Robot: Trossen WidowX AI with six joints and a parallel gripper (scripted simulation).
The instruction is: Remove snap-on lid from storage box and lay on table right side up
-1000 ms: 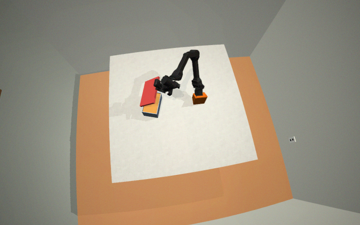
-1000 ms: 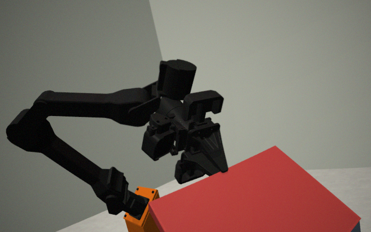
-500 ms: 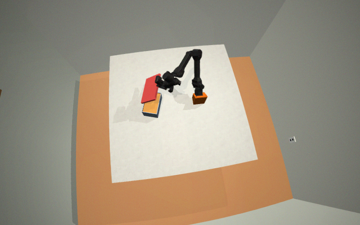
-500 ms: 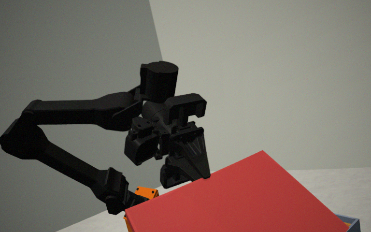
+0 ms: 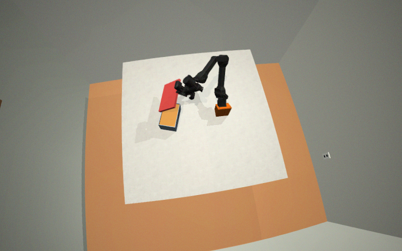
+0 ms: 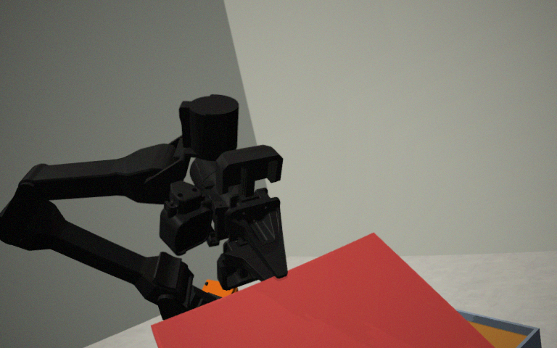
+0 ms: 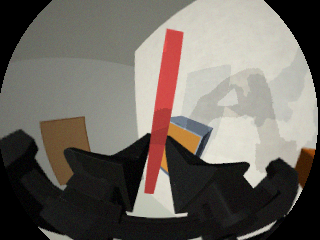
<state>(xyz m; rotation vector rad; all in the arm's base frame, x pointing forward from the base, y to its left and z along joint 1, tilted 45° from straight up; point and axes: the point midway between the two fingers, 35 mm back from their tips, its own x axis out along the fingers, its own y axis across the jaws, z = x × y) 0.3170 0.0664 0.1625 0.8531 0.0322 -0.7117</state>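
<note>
The red lid [image 5: 169, 95] [image 6: 337, 297] [image 7: 170, 80] is off the box and held in the air by one long edge, tilted. My gripper [image 5: 178, 92] [image 6: 268, 279] [image 7: 158, 137] is shut on that edge, near its middle. The storage box [image 5: 168, 127] [image 6: 532, 338] [image 7: 207, 137] is dark blue with an orange inside. It stands open on the white table, and the lid overlaps its far end in the top view. Much of the box is hidden behind the lid in the exterior view. The lid's underside is not clearly seen.
The arm's orange base block [image 5: 222, 110] [image 6: 219, 288] [image 7: 306, 167] stands on the white table top [image 5: 203, 155] to the right of the box in the top view. The table's far and left edges lie beyond the lid there. Shadows fall around the box.
</note>
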